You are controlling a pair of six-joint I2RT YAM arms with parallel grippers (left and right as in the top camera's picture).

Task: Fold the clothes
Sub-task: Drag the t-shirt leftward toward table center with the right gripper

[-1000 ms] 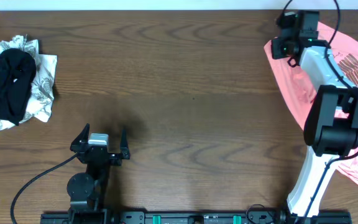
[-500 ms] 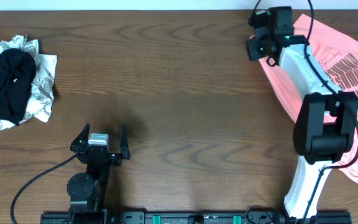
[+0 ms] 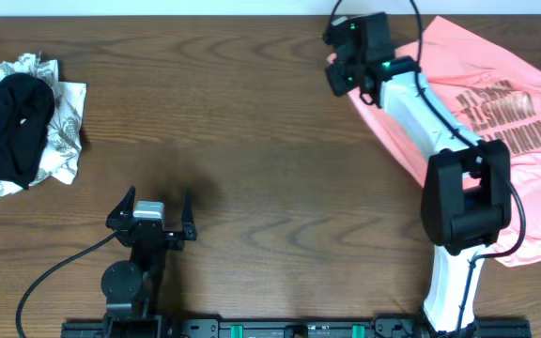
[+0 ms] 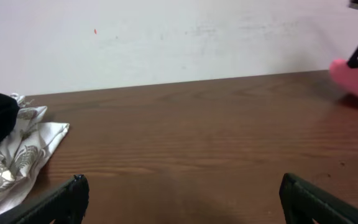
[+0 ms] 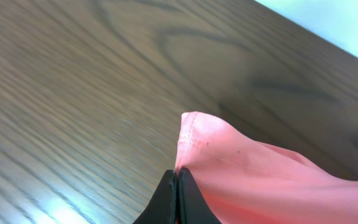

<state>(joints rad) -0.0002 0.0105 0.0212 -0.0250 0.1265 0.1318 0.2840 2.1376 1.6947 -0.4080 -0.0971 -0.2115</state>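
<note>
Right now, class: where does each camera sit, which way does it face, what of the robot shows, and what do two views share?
Overhead: above the table, facing straight down; left arm, right arm, shirt right, pile left.
Left wrist: on the left arm, facing across the table to the wall; open left claw tips at bottom.
Right wrist: on the right arm, facing down at the table; shut right claw pinches the shirt's edge.
Shared: overhead and left wrist both show pile and shirt.

You see a soft, matt cloth shirt (image 3: 533,56) on a smooth wooden table (image 3: 252,122) whose grain shows a faint sheen.
</note>
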